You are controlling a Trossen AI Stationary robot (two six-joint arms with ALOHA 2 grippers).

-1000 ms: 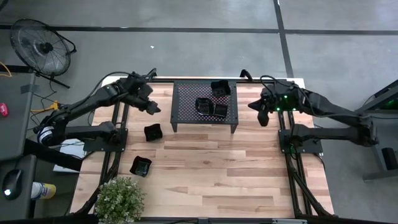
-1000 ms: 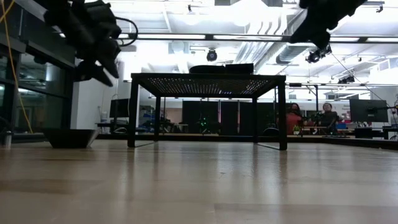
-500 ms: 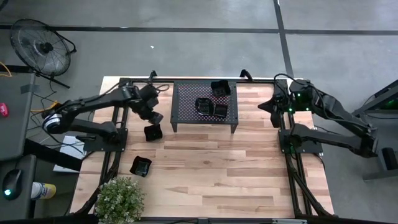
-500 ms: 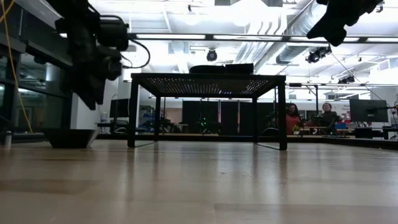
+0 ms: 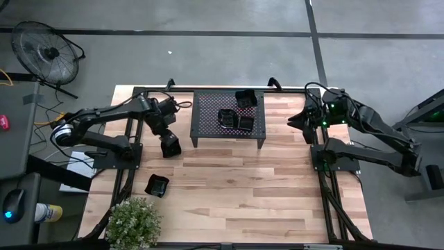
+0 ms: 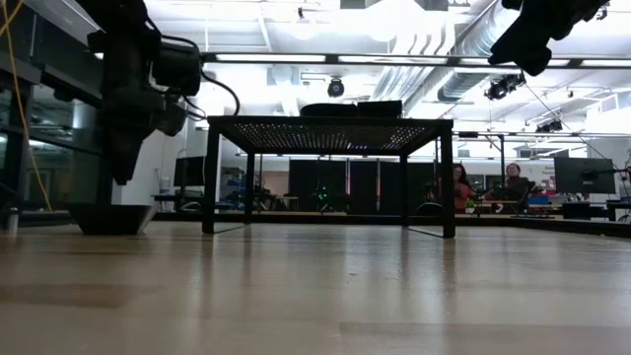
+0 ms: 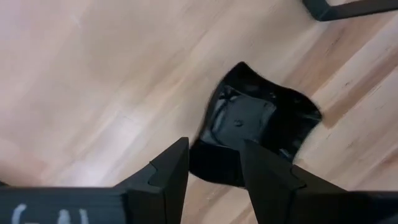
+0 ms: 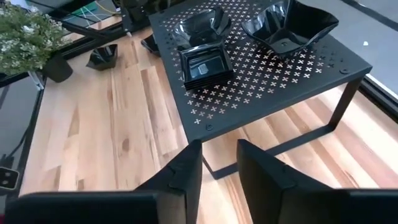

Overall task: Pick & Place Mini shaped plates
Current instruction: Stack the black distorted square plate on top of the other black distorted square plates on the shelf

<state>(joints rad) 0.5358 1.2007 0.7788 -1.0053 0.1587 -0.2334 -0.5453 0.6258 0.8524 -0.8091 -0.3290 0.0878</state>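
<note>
My left gripper (image 5: pixel 167 136) hangs open, pointing down, just above a wavy-rimmed black mini plate (image 5: pixel 171 146) that rests on the wood left of the rack. In the left wrist view, the plate (image 7: pixel 258 127) lies just beyond the gap between the fingers (image 7: pixel 214 158). The low view shows the gripper (image 6: pixel 116 176) clear above the plate (image 6: pixel 108 217). A second plate (image 5: pixel 157 185) sits nearer the table's front edge. Three plates (image 5: pixel 227 117) (image 5: pixel 245 97) (image 5: pixel 245 123) rest on the perforated rack (image 5: pixel 208 132). My right gripper (image 5: pixel 304 119) waits raised to the right of the rack, its fingers (image 8: pixel 217 158) slightly open.
The black perforated rack (image 8: pixel 280 68) stands on four legs at the table's far middle. A potted plant (image 5: pixel 132 222) sits at the near left corner. Bare wood (image 5: pixel 250 187) stretches across the near half of the table. People sit in the room far behind (image 6: pixel 461 187).
My left gripper has moved from beside the rack's left end toward the near edge and down, tipping to point straight down over the plate left of the rack. My right gripper has drawn back toward the right edge and risen, then kept still. No plate has moved.
</note>
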